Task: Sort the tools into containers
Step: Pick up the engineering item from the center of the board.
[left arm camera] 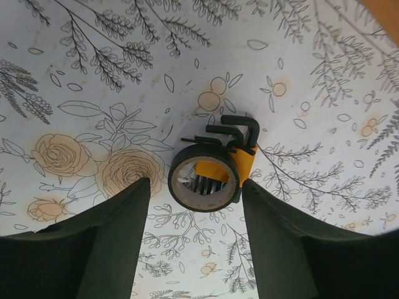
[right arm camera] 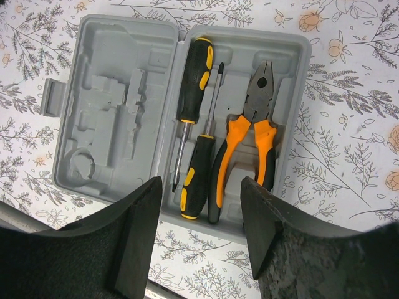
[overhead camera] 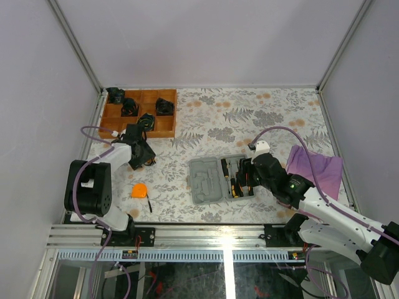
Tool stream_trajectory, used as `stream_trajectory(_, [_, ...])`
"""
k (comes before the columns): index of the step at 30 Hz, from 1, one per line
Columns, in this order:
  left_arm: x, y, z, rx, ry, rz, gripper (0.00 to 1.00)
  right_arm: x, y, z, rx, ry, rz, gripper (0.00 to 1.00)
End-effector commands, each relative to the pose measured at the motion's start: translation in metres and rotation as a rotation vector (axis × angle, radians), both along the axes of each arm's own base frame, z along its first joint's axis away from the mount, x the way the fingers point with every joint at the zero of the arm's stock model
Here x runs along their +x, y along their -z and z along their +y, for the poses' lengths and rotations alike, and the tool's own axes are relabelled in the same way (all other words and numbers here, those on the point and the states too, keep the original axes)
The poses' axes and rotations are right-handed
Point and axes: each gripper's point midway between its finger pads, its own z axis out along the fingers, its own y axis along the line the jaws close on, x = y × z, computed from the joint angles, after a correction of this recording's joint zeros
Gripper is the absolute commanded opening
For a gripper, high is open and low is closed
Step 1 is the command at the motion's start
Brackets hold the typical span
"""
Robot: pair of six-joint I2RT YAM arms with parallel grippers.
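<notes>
Flat table under white floral-print cloth (overhead camera: 249,118), enclosed by pale matte walls (overhead camera: 206,37).
Grey moulded-plastic hinged case (right arm camera: 106,112) lying open mid-table; orange-and-black-handled pliers (right arm camera: 259,124) and two rubber-gripped screwdrivers (right arm camera: 193,68) seated in its right half. Round orange tape measure (overhead camera: 139,190) and thin black key (overhead camera: 149,204) loose near left base. Left gripper (left arm camera: 194,187) spread wide over glossy black tape roll (left arm camera: 176,177), not touching. Right gripper (right arm camera: 201,187) wide, empty, above case.
</notes>
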Motion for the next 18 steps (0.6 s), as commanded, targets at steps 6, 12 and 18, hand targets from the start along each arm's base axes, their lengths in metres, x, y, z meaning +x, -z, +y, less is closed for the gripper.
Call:
stream_trajectory(6, [0.005,0.009,-0.003,-0.006,-0.002,-0.010,0.52,0.003,-0.010,0.003,0.016,0.000,-0.028,0.60])
stream_trajectory(12, [0.005,0.005,0.001,0.008,-0.013,-0.017,0.43,0.003,-0.010,0.003,0.019,0.001,-0.027,0.60])
stream_trajectory(18, [0.003,-0.013,-0.005,0.003,0.006,-0.057,0.40,0.004,-0.013,-0.001,0.009,0.014,-0.041,0.60])
